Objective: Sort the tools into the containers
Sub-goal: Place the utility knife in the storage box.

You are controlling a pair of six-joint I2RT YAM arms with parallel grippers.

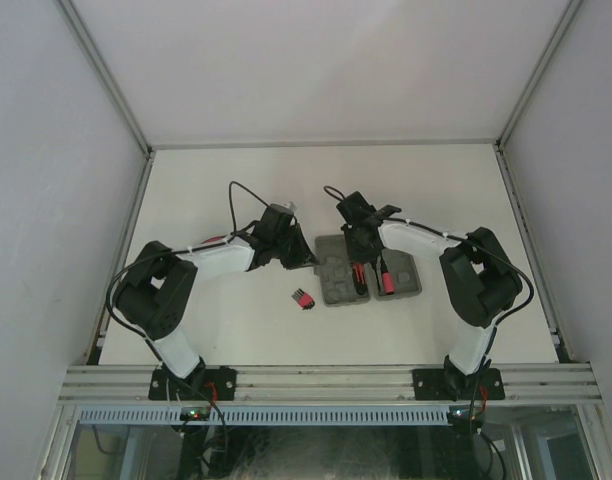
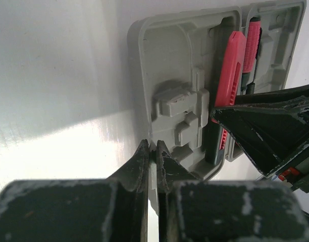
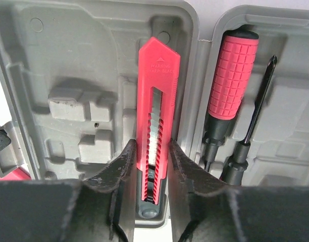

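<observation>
The grey tool case (image 1: 331, 285) lies open mid-table, both halves up. A red utility knife (image 3: 158, 70) lies in the slot by the hinge of the left half (image 3: 68, 60). My right gripper (image 3: 153, 151) straddles its lower end, jaws pressed against both sides. In the right half rest a red-handled screwdriver (image 3: 233, 75) and a thin black-shafted one (image 3: 258, 101). My left gripper (image 2: 153, 148) is shut on the thin rim of the case (image 2: 185, 60) at its near-left edge. A red-black hex key set (image 1: 302, 298) lies on the table left of the case.
The two arms (image 1: 216, 255) (image 1: 436, 245) reach in from either side and meet over the case. The right gripper's black body (image 2: 275, 131) hangs close beside the left gripper. White walls bound the table on three sides.
</observation>
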